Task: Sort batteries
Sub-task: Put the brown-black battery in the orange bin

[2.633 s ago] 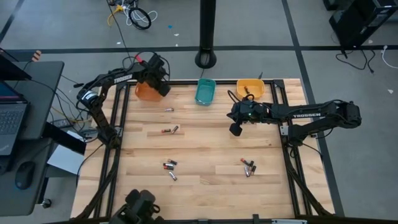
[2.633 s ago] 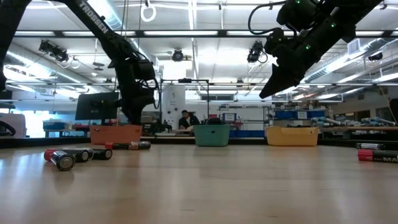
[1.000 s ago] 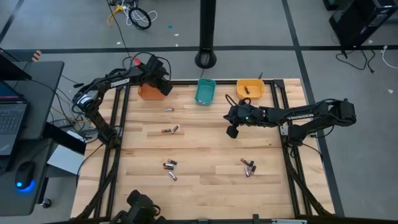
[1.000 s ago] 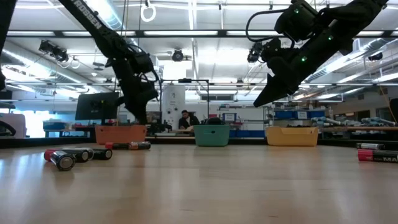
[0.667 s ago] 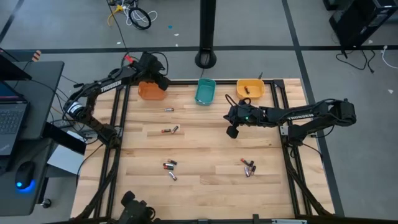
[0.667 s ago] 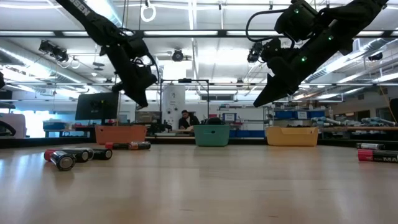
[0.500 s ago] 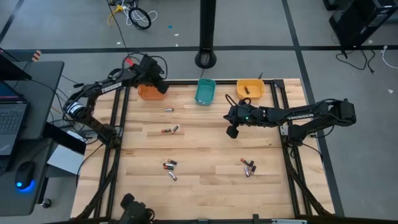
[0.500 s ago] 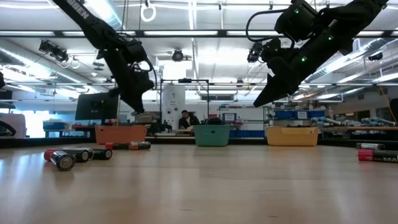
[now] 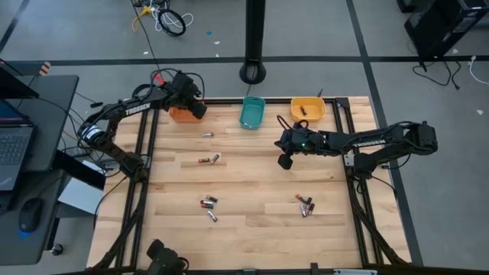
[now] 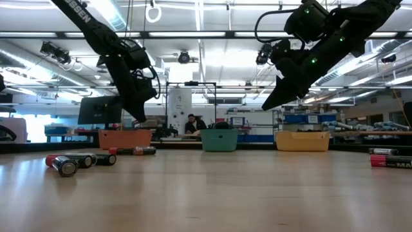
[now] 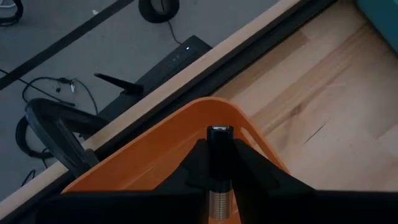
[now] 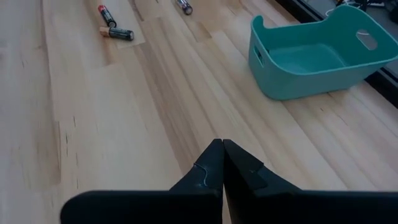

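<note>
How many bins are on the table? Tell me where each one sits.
3, all along the table's far edge: the orange bin at the left corner, below the left tool holding a battery; the teal bin in the middle; the yellow bin toward the right.

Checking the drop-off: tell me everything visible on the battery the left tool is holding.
The battery is a slim cylinder, black along most of its length with a silver metallic band at the lower end and a pale flat end cap facing outward. It is clamped between the two dark fingers of the left tool, its free end sticking out past them. It hangs above the orange bin at the table's far left corner, touching nothing but the fingers.
</note>
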Controlling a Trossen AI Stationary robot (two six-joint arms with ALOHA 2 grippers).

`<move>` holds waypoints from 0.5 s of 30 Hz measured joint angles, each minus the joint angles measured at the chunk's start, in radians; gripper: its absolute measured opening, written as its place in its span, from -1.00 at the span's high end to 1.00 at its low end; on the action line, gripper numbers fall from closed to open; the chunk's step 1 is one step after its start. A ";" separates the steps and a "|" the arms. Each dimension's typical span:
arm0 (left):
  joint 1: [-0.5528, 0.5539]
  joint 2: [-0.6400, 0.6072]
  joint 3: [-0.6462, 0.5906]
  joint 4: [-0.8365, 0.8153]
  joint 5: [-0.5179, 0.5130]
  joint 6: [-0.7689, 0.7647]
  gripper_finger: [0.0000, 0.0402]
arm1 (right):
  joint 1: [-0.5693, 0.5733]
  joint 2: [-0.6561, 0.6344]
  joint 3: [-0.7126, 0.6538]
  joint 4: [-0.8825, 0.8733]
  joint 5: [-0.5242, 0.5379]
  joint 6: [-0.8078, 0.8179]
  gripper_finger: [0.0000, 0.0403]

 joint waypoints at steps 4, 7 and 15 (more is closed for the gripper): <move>0.006 0.037 0.000 -0.004 0.001 0.005 0.77 | 0.000 0.000 0.000 0.000 0.000 0.000 0.94; 0.011 0.074 0.000 -0.002 0.001 0.011 0.77 | 0.000 0.000 0.000 0.000 0.000 0.000 0.94; 0.013 0.107 0.011 0.030 0.002 0.031 0.77 | 0.000 0.000 0.000 -0.002 0.000 0.000 0.94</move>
